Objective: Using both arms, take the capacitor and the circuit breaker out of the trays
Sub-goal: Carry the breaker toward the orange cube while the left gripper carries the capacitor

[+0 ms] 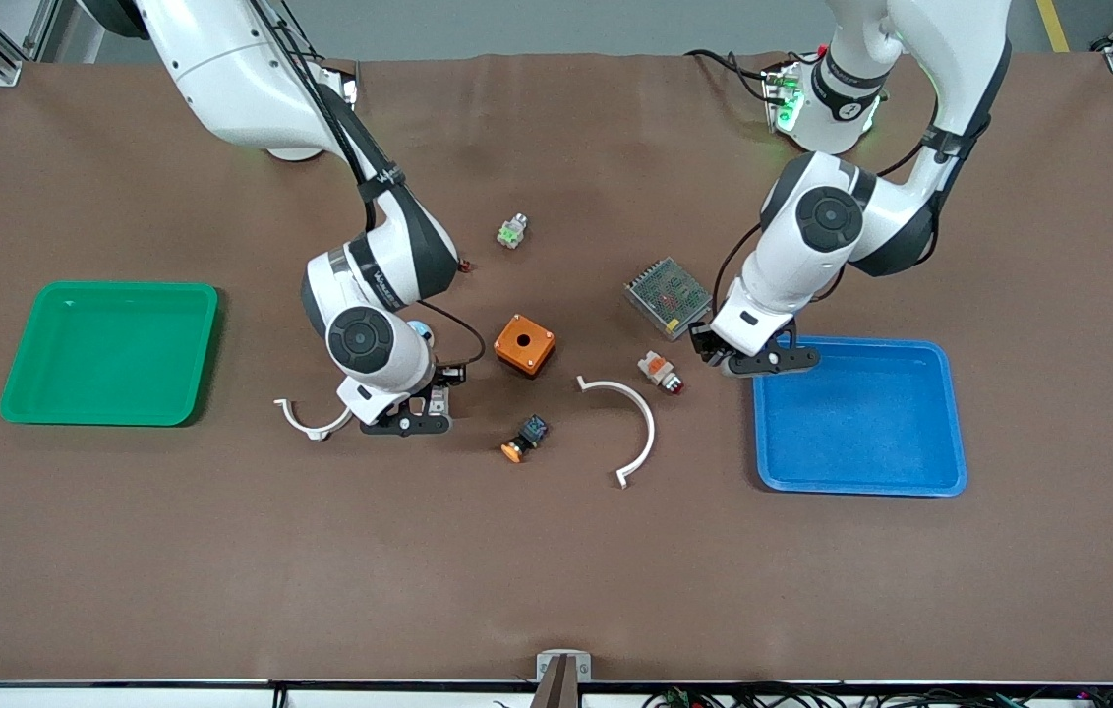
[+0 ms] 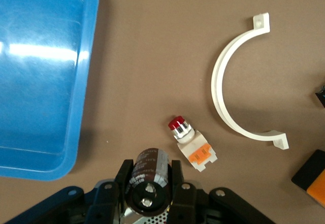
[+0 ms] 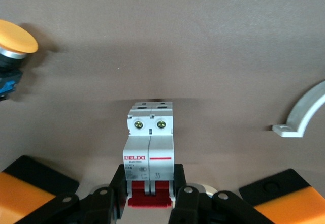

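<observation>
My left gripper (image 1: 760,362) is shut on the capacitor (image 2: 151,176), a dark cylinder with a silvery end. It hovers over the table at the edge of the blue tray (image 1: 952,413) toward the left arm's end; the tray's rim also shows in the left wrist view (image 2: 84,87). My right gripper (image 1: 409,421) is shut on the breaker (image 3: 151,145), a white-grey block with a red lever between the fingers. It holds it just above the table beside a white curved bracket (image 1: 306,419).
A green tray (image 1: 205,354) sits toward the right arm's end. Between the grippers lie an orange box (image 1: 524,344), an orange-capped button (image 1: 523,440), a large white bracket (image 1: 633,425), an orange-and-white cylinder with red tip (image 1: 661,372) and a mesh-covered unit (image 1: 669,296).
</observation>
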`<state>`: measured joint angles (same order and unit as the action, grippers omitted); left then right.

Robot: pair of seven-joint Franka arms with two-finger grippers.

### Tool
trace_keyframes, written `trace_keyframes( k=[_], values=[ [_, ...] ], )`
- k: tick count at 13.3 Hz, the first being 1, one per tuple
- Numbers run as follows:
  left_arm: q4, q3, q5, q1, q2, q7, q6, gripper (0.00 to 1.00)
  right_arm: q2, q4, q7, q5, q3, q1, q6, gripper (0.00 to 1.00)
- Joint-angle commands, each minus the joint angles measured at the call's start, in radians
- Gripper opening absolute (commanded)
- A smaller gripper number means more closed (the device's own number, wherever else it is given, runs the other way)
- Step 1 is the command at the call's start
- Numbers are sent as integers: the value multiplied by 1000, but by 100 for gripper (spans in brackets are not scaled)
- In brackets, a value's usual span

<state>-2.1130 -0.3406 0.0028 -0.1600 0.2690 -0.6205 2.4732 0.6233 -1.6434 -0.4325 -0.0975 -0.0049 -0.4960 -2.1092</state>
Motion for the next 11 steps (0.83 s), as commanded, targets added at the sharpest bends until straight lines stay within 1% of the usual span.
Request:
trace_keyframes(
  k=[1,2,3,4,5,6,9,11],
  values=[
    [1,2,45,-30,18,-88,-7,0,13,19,-9,-22,-12,-10,3,23],
    [1,0,84,-35,28,-132,-5,0,12,19,-9,-22,-12,-10,12,40],
    [2,0,109,-41,39,-160,-5,0,9,19,-14,-24,-12,-9,20,98],
    [8,0,112,-55,48,-182,-4,0,-2,17,-44,-24,-12,-7,38,100],
    [8,0,112,-62,50,-198,-4,0,-22,20,-75,-22,-12,-7,85,100],
    [11,-1,112,-64,50,-206,-4,0,-63,19,-81,-22,-12,-7,134,100],
    [10,-3,112,-69,55,-209,-4,0,-233,14,-81,-21,-17,8,351,100],
    [10,-3,112,-70,62,-209,-4,0,-368,-16,-83,-22,-18,31,446,100]
  ],
)
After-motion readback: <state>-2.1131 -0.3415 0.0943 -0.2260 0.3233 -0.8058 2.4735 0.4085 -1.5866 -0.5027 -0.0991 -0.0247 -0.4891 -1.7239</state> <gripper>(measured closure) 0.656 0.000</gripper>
